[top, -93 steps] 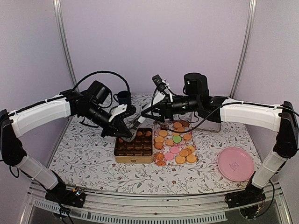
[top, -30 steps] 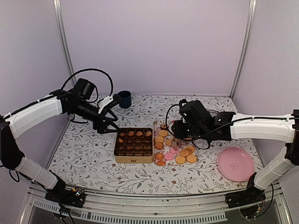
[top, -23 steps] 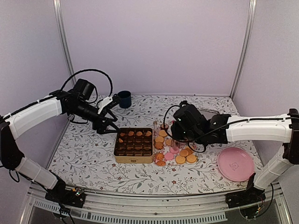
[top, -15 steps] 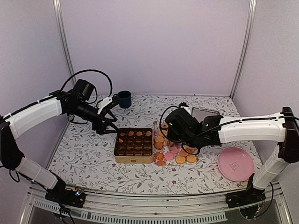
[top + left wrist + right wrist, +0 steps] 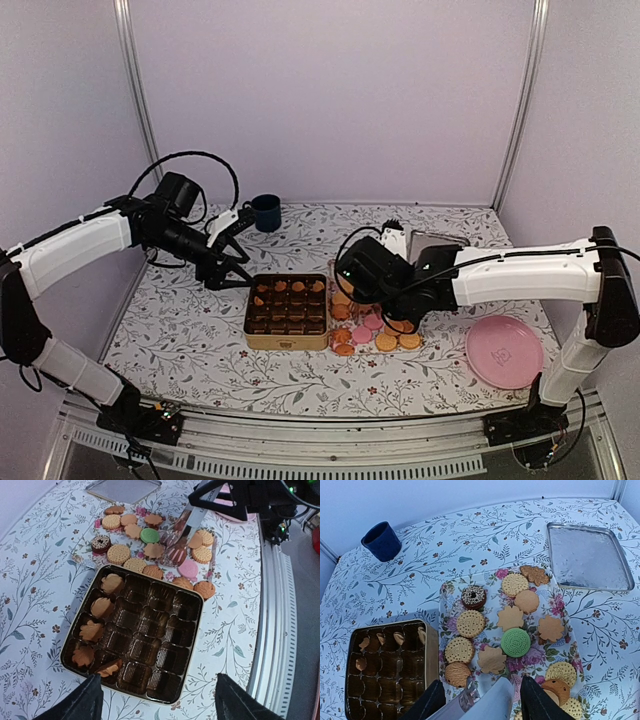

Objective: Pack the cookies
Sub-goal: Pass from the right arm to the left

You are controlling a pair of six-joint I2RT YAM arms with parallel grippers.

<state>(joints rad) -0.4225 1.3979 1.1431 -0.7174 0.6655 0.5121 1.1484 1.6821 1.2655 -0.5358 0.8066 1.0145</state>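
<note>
Gold tin (image 5: 150, 645) holds perhaps five cookies (image 5: 101, 606); left jaws apart, right jaws unclear.

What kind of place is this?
Probably a robot test booth, not a kitchen: plain walls framed by metal posts, two arms bolted along the near edge, cookies and a tin staged on a flowered cloth.

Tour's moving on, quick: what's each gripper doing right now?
Left gripper: open, holding nothing.
Right gripper: closed on what look like metal tongs.
</note>
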